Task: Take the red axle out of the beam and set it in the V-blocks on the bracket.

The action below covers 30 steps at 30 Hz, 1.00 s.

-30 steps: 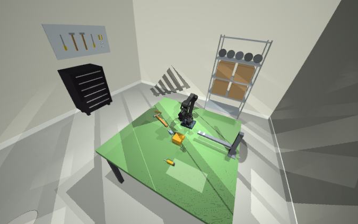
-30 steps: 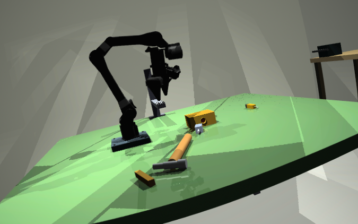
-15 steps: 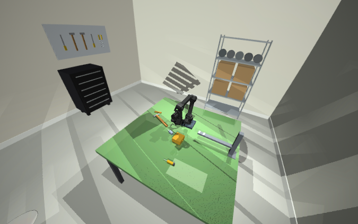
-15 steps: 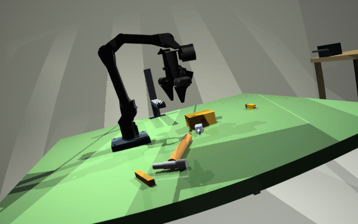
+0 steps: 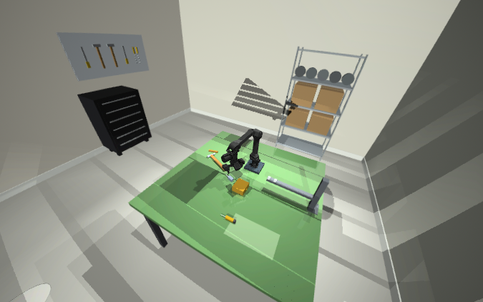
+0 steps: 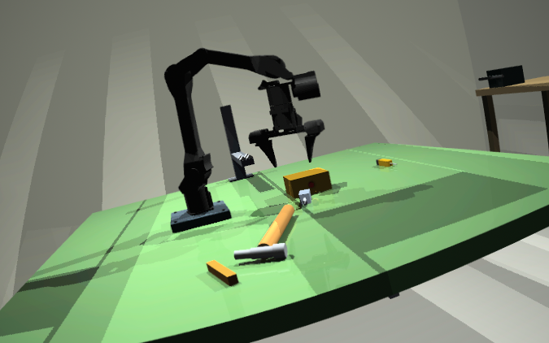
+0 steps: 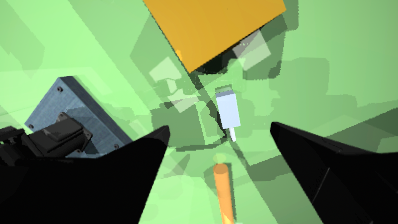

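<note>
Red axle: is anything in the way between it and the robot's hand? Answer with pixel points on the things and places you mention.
The orange beam point(image 5: 240, 186) point(image 6: 296, 184) point(image 7: 220, 25) surrounds the red axle point(image 6: 311, 184). A small pale grey block point(image 5: 230, 177) point(image 6: 304, 196) point(image 7: 228, 111) lies just outside its hole, perhaps crowding a low approach. Nothing visible stands between the raised hand point(image 5: 234, 169) point(image 6: 292, 164) point(image 7: 220, 126) and the beam's top.
</note>
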{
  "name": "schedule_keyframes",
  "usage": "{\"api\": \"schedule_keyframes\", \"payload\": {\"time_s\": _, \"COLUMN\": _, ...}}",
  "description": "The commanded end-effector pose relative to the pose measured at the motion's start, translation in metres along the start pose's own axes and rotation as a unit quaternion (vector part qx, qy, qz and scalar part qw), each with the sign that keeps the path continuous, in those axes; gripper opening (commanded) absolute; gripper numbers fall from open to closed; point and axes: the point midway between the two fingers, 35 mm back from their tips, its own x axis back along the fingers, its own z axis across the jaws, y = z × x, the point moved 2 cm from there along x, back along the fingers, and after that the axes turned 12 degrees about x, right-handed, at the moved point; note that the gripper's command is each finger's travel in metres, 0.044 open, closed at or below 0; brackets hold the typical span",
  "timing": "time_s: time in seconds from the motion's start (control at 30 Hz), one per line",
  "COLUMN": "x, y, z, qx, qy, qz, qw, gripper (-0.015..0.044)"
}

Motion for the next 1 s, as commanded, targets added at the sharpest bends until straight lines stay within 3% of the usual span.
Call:
{"api": "schedule_keyframes", "payload": {"time_s": 0.0, "x": -0.005, "y": -0.016, "z": -0.014, "qx": 0.095, "qy": -0.009, "qz": 0.014, "qw": 0.995, "gripper": 0.0440}}
{"api": "schedule_keyframes", "payload": {"time_s": 0.27, "x": -0.007, "y": -0.016, "z": -0.014, "qx": 0.095, "qy": -0.009, "qz": 0.014, "qw": 0.995, "gripper": 0.0440}}
{"api": "schedule_keyframes", "payload": {"time_s": 0.43, "x": -0.038, "y": -0.017, "z": -0.015, "qx": 0.095, "qy": -0.009, "qz": 0.014, "qw": 0.995, "gripper": 0.0440}}
{"api": "schedule_keyframes", "payload": {"time_s": 0.97, "x": -0.062, "y": -0.018, "z": -0.015, "qx": 0.095, "qy": -0.009, "qz": 0.014, "qw": 0.995, "gripper": 0.0440}}
